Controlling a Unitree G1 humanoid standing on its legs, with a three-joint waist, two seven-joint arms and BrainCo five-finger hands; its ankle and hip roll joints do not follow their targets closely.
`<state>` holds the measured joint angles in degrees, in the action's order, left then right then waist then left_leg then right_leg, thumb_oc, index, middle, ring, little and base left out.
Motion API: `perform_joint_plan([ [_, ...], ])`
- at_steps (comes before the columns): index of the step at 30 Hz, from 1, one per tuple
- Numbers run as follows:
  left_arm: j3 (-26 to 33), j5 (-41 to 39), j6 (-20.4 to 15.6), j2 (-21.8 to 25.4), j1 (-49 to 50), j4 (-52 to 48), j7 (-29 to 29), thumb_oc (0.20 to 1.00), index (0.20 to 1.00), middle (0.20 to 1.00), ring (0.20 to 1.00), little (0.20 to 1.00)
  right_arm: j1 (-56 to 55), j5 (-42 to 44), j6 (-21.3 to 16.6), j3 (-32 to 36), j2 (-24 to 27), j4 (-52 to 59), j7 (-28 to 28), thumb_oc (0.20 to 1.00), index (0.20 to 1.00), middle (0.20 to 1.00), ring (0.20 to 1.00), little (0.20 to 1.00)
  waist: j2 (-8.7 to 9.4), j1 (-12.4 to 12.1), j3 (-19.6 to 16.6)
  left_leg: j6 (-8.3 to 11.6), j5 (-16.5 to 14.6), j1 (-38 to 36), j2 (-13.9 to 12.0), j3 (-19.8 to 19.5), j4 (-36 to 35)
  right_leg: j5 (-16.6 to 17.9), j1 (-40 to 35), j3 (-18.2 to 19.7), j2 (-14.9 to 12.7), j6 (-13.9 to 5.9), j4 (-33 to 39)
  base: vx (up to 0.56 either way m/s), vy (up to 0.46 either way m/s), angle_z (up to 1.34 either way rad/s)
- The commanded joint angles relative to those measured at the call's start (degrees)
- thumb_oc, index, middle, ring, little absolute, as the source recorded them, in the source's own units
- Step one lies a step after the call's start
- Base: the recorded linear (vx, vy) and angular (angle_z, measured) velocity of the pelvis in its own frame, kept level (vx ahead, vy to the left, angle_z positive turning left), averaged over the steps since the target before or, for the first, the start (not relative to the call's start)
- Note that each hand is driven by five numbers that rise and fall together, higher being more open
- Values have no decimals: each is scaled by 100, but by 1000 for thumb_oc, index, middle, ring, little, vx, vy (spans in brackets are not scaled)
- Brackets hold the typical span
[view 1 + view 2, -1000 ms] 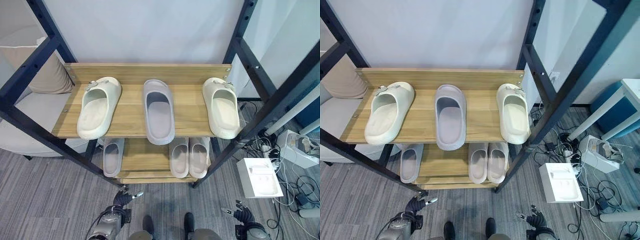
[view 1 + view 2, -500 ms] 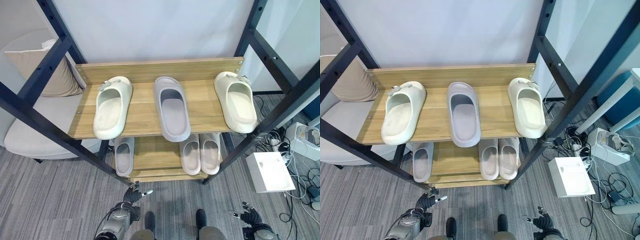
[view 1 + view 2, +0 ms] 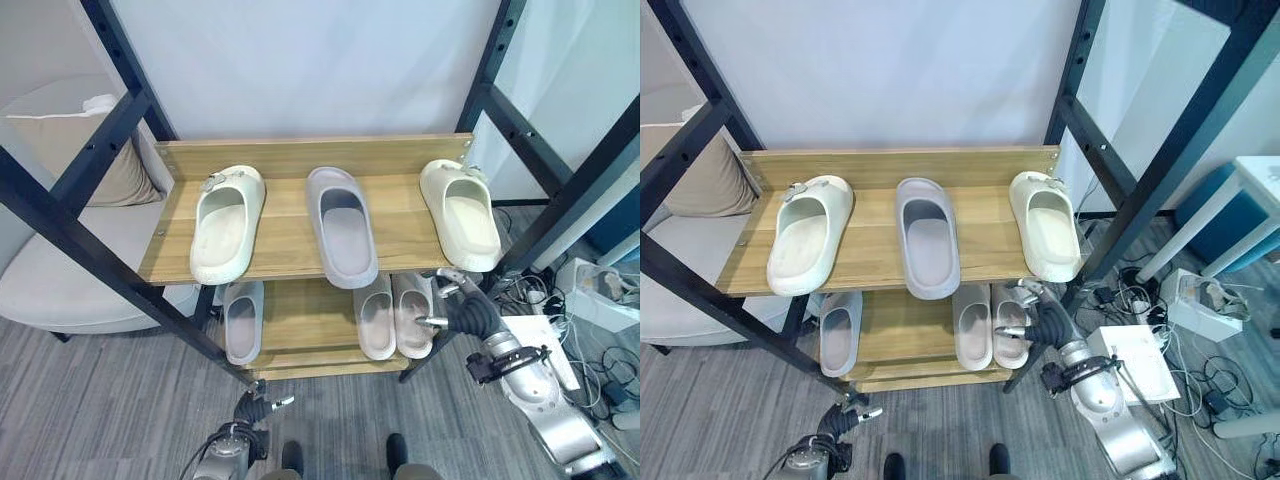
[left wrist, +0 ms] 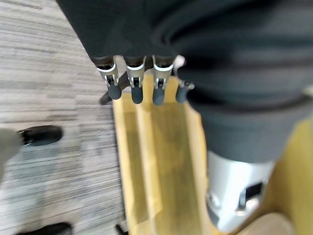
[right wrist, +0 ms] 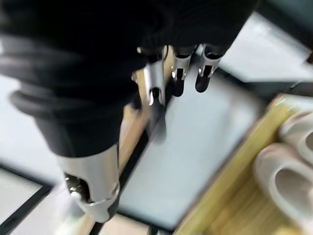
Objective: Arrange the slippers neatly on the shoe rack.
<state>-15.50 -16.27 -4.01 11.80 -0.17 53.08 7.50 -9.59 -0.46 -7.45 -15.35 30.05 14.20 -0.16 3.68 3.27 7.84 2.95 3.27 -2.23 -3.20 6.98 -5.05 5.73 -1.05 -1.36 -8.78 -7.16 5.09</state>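
Note:
A wooden shoe rack (image 3: pixel 285 228) in a black frame has two shelves. Its top shelf carries a cream slipper (image 3: pixel 226 224) at the left, a grey slipper (image 3: pixel 343 225) in the middle and a second cream slipper (image 3: pixel 461 213) at the right. The lower shelf holds one grey slipper (image 3: pixel 242 320) at the left and a grey pair (image 3: pixel 393 316) side by side at the right. My right hand (image 3: pixel 462 312) hovers open just right of that pair, fingers relaxed and holding nothing. Down by the floor in front of the rack, my left hand (image 3: pixel 250 408) hangs open.
A black frame post (image 3: pixel 120 275) slants across the rack's left front and another post (image 3: pixel 560 205) stands at the right. A beige cushion (image 3: pixel 95 150) lies on a pale seat at the left. A white box (image 3: pixel 1130 355) and cables lie on the floor at the right.
My right arm has risen from floor level to beside the lower shelf's right-hand pair. The camera has shifted a little. The left hand stays low and the slippers have not moved.

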Motion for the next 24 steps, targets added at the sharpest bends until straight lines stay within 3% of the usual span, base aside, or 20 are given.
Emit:
perform_joint_plan([
  [1,128,251,-129,-15,-485,191,146,1000,1000,1000,1000,1000,113,177,-256,140,115,428,197,1000,1000,1000,1000,1000,-98,-6,93,-4,-320,-56,29,-104,5,-642,-375,-125,112,-123,-10,-4,25,-5],
  [7,105,275,-124,-10,-488,196,197,1000,1000,1000,1000,1000,-158,790,-173,-72,103,511,439,1000,1000,1000,1000,1000,-24,16,65,-3,-331,-73,21,-85,5,-621,-381,-120,104,-136,-12,0,0,0],
  [14,38,242,-97,3,-539,229,224,1000,1000,1000,1000,1000,187,2149,-133,-730,-17,614,735,1000,1000,1000,1000,1000,6,-31,65,0,-342,-109,11,-67,5,-621,-411,-125,95,-128,-14,0,0,0],
  [18,91,260,-91,-3,-556,374,251,1000,1000,1000,1000,1000,519,2732,-256,-583,379,1308,717,1000,1000,1000,1000,1000,28,-34,25,8,-348,-137,10,-54,5,-618,-440,-119,92,-125,-12,0,0,0],
  [24,154,259,-74,-9,-462,517,223,1000,1000,1000,1000,1000,768,3487,-549,270,1348,2265,702,1000,1000,1000,1000,1000,51,35,-116,23,-355,-148,-17,-14,5,-608,-428,-103,92,-129,-12,0,0,0],
])
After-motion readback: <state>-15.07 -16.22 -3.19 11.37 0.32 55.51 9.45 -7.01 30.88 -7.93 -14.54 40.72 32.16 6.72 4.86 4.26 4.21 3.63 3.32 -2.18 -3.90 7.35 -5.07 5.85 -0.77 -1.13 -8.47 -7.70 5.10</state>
